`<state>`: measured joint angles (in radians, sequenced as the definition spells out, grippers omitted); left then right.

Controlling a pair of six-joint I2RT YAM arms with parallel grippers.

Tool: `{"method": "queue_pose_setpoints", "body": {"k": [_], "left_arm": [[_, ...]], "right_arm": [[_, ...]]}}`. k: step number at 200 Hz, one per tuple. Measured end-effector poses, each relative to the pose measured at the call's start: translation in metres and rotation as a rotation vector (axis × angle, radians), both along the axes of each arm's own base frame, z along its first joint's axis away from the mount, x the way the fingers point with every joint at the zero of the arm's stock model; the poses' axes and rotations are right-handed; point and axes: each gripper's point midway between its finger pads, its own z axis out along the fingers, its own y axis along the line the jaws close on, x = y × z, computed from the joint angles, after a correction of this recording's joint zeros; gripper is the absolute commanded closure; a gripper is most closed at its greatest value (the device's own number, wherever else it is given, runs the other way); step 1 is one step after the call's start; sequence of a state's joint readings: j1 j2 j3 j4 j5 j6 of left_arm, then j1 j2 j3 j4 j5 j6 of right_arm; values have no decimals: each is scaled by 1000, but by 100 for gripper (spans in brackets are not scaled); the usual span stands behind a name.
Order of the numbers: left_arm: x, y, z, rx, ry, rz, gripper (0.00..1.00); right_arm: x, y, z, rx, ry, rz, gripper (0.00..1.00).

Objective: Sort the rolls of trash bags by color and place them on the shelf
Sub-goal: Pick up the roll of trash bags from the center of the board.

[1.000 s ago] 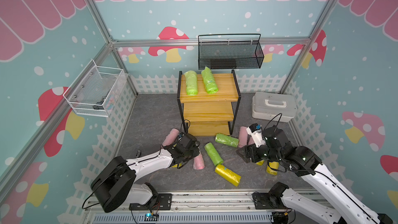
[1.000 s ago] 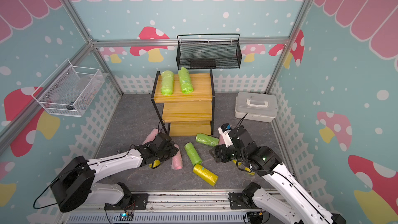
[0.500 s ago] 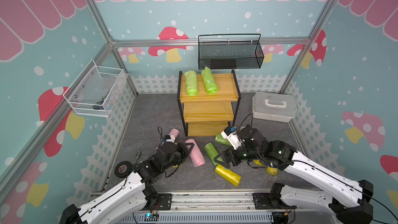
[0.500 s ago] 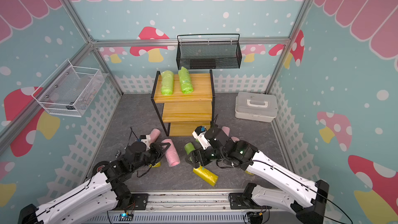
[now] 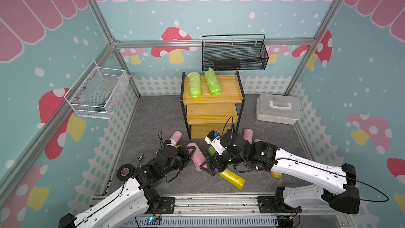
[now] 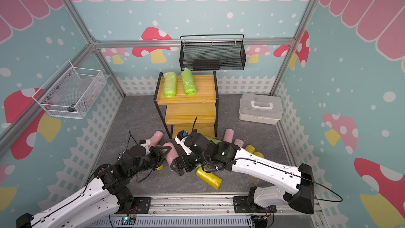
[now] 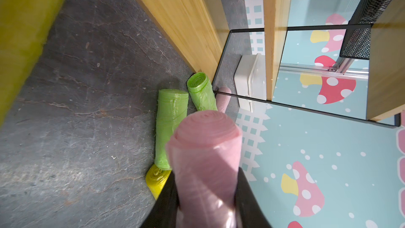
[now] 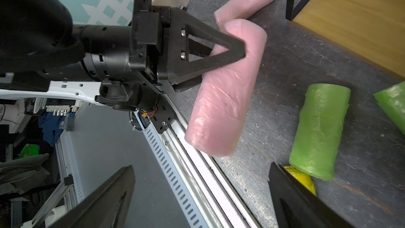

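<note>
My left gripper (image 5: 191, 152) is shut on a pale pink roll (image 8: 225, 88), gripping it near one end and holding it off the floor in front of the shelf (image 5: 230, 94). In the left wrist view the roll (image 7: 206, 161) fills the jaws. My right gripper (image 8: 201, 194) is open and empty, just right of that roll (image 5: 198, 159). Two green rolls (image 5: 194, 83) (image 5: 213, 82) lie on the shelf's top board. On the floor lie green rolls (image 8: 317, 130) (image 7: 200, 93), pink rolls (image 5: 176, 137) (image 5: 248, 133) and yellow rolls (image 5: 233, 177) (image 5: 276, 174).
A black mesh basket (image 5: 234, 55) hangs on the back wall above the shelf. A white wire basket (image 5: 96, 93) hangs on the left wall. A white lidded box (image 5: 278, 108) sits at the right. A black tape roll (image 5: 125, 171) lies near the left arm.
The left gripper has taken the pink roll up from the floor and drawn back with it. The right arm has swung left to the middle, its jaws opening wider.
</note>
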<state>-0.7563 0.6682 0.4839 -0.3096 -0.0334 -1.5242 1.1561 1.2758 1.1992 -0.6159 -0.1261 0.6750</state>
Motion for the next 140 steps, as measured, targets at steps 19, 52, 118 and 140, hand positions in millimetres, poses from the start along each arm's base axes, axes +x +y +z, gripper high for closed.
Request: {"method": "queue_pose_setpoints", "body": {"k": [19,52,118,140], "left_arm": [[-1,-1,4,-11,0,-1,100],[-2,-3,9,-25,0,0,100],[-2,-4,14,-43,3,4,100],[-2,-5,18,-51,-4,3,100]], "right_arm": [[2,6,-10,-35,-8,3,1],[2,17,-23,-79,-15,19,1],[13,22,-32,-129,-45,-13,5],[16,22,-36,-143,-51,-28,10]]}}
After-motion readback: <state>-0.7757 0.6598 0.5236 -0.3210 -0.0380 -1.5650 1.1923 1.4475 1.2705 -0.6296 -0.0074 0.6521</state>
